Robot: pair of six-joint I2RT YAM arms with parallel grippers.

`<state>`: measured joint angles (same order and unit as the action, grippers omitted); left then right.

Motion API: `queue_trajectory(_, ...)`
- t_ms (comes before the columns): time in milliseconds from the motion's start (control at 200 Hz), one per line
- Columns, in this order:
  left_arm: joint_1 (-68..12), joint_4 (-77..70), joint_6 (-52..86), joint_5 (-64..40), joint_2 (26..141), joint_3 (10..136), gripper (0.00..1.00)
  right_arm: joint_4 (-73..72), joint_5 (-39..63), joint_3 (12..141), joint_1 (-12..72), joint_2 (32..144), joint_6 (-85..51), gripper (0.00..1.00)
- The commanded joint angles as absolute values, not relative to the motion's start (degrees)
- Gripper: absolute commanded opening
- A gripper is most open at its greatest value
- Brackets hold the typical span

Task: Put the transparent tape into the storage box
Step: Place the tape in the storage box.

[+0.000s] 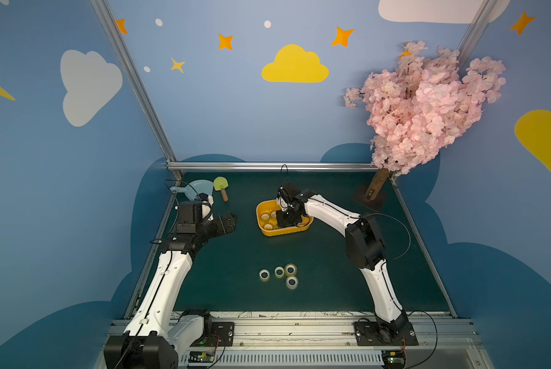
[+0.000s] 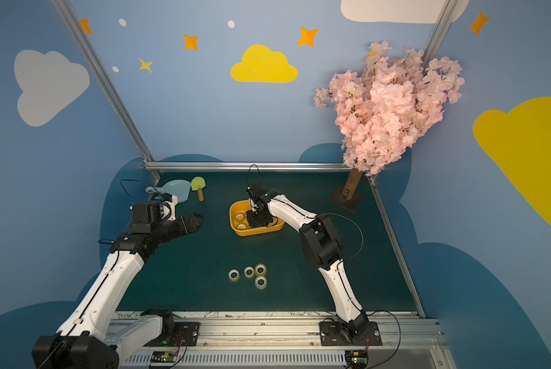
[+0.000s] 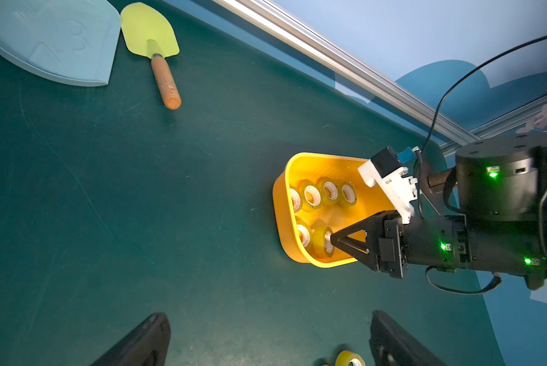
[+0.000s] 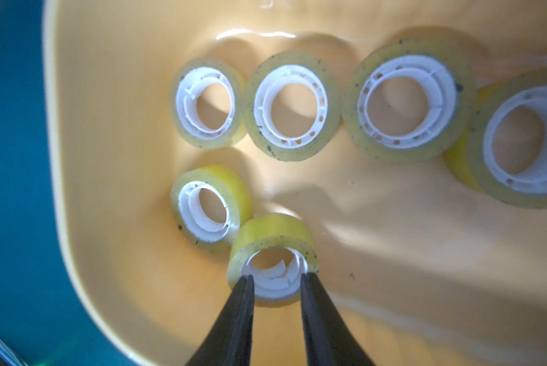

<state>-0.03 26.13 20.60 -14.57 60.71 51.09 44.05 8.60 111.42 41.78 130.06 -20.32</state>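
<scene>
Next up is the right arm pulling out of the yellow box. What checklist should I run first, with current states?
1. Right gripper jaws apart: ok.
2. Tape roll at its fingertips lies inside the storage box: ok.
3. Fingertips free of that roll: cannot tell.
4. Left gripper open, away from the box: ok.
5. All tape stored: not ok; four rolls lie outside the box.

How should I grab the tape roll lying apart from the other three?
Best from above, pinch the wall of the roll: one finger in the core, one outside, on the side away from its neighbours. It lies flat, hole up.
</scene>
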Motion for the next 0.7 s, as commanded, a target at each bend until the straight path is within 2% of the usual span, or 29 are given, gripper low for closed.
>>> queue_trajectory(0,-0.2,26.1,20.3,-15.5,60.1,51.9,1.0,45.3,7.9,110.9,42.5,124.0,-19.6,0.35)
queue_trajectory(295,-1.2,24.6,19.7,-13.8,57.1,50.0,1.0,43.5,8.1,104.4,42.9,114.5,-18.6,0.4)
queue_trajectory(426,-2.6,25.6,20.0,-8.7,54.9,49.7,1.0,42.2,9.6,99.8,43.0,110.6,-18.4,0.42)
queue_trajectory(551,-3.0,33.4,24.2,-12.0,53.1,53.6,1.0,39.7,10.8,94.1,43.3,106.2,-17.8,0.42)
queue_trajectory(696,-3.9,35.9,26.7,-12.6,47.8,50.7,1.0,38.4,12.5,88.7,43.8,102.4,-17.4,0.43)
